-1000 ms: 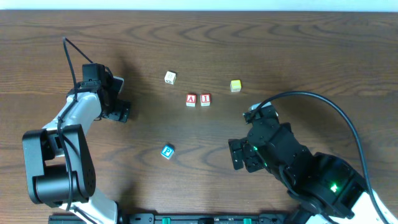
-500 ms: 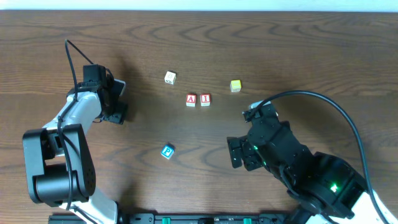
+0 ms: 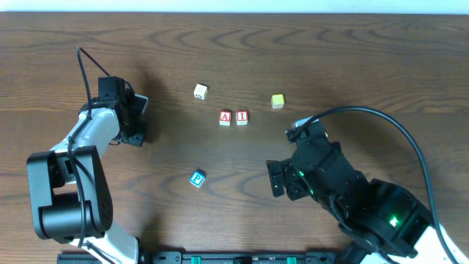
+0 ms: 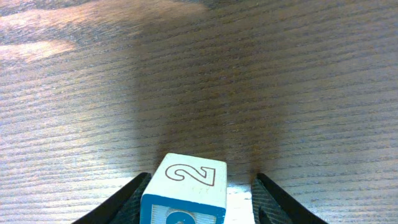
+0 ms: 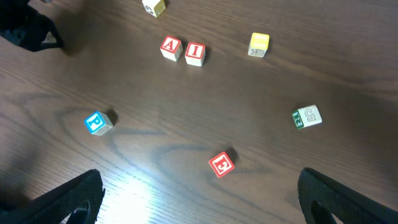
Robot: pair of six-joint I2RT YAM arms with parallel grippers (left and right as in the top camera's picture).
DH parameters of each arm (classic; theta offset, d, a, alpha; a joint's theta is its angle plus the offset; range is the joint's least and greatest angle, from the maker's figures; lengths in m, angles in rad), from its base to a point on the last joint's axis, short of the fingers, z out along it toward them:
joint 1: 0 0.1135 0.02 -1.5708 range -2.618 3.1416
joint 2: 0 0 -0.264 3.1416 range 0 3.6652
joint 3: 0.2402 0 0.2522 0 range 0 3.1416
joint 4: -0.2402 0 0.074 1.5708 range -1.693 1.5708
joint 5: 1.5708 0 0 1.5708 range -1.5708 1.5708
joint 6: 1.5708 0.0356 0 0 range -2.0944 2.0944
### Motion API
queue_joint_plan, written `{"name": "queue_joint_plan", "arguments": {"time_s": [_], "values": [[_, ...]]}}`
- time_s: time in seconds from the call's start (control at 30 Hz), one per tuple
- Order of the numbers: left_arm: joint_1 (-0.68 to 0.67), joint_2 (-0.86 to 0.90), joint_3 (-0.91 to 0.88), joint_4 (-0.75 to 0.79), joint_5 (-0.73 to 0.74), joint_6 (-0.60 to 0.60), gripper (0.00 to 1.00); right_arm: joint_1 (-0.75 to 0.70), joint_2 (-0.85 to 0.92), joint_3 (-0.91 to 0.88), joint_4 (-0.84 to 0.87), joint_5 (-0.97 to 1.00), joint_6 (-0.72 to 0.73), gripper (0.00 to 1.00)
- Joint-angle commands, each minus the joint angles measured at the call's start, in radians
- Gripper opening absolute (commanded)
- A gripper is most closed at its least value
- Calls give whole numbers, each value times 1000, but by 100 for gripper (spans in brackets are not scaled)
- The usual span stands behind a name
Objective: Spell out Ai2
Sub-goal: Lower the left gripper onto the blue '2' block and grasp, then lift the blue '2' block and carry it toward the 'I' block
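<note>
The A cube [image 3: 225, 117] and the I cube [image 3: 242, 117] stand side by side on the table, touching or nearly so; both also show in the right wrist view, A [image 5: 171, 47] and I [image 5: 194, 53]. The 2 cube [image 4: 186, 180], white with blue edges, sits between the fingers of my left gripper [image 4: 202, 178]. The left finger is at its side and a gap shows at the right finger. In the overhead view the left gripper [image 3: 138, 126] hides this cube, far left of the A. My right gripper [image 3: 282, 180] is wide open and empty above the table [image 5: 199, 186].
The teal P cube [image 3: 197, 178] lies in front of the A. The red E cube [image 5: 221, 163] and a green 5 cube [image 5: 306, 116] lie near my right gripper. A yellow cube [image 3: 277, 101] and a white-yellow cube [image 3: 201, 91] lie behind the pair.
My left gripper has stayed about where it was. My right gripper has barely moved. The cubes on the table have not moved.
</note>
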Motion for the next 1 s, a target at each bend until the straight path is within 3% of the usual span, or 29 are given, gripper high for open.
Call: {"name": "queue_joint_plan", "arguments": {"time_s": [0.0, 0.6, 0.9, 0.97], "values": [[3, 25, 11, -5, -14, 3, 48, 3, -4, 0, 3, 14, -14, 99], [3, 25, 11, 2, -37, -18, 29, 3, -4, 0, 4, 15, -14, 99], [-13, 20, 51, -18, -4, -163, 19, -25, -4, 49, 6, 32, -15, 99], [-41, 17, 108, -67, 44, -209, 12, -55, -4, 111, -19, 41, -15, 99]]}}
